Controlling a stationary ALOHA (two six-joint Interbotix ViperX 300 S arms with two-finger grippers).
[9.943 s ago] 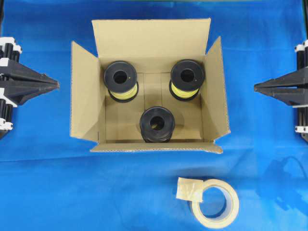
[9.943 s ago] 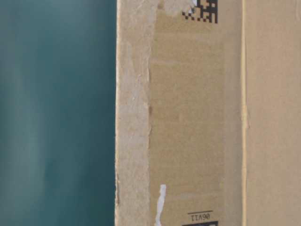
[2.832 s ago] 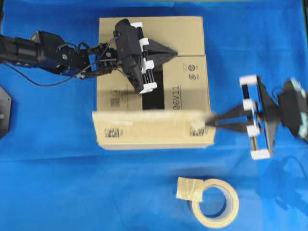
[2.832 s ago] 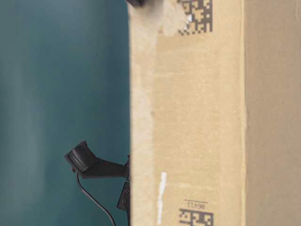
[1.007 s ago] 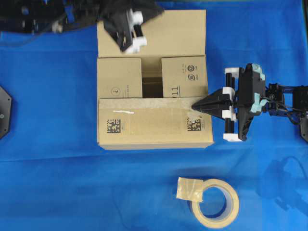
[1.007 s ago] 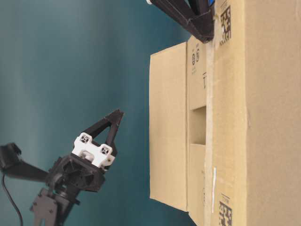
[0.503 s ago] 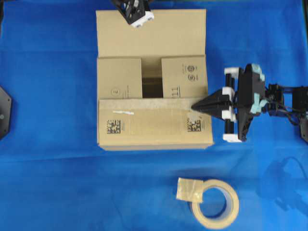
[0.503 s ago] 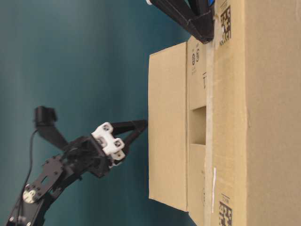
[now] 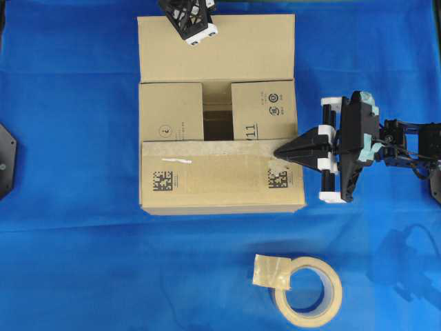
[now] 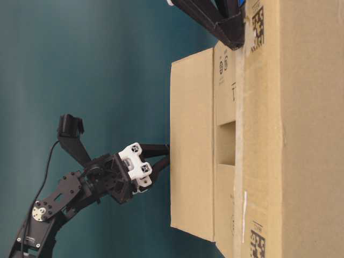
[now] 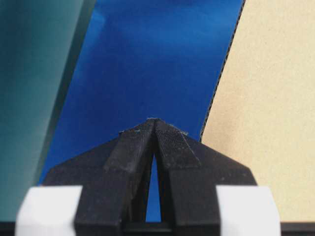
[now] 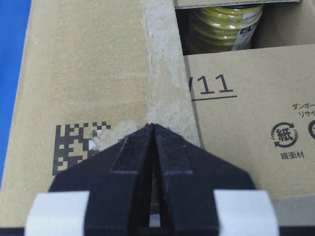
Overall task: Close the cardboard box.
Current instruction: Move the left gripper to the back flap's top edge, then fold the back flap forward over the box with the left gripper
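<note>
Jaws together on both arms, holding nothing. Right gripper [image 9: 279, 151] rests its closed tip on the near long flap [image 9: 220, 174] of the cardboard box [image 9: 219, 114], pinning it flat. Box sits mid-table on the blue cloth [image 9: 69, 262]. Both short flaps folded in, gap between them showing a yellow spool [image 12: 224, 24]. Left gripper [image 10: 165, 154] noses against the outer face of the far flap [image 10: 191, 145], which leans open, away from the box. Step in hand, judged: folding that last flap. Next move calls for a push inward and down over the opening.
</note>
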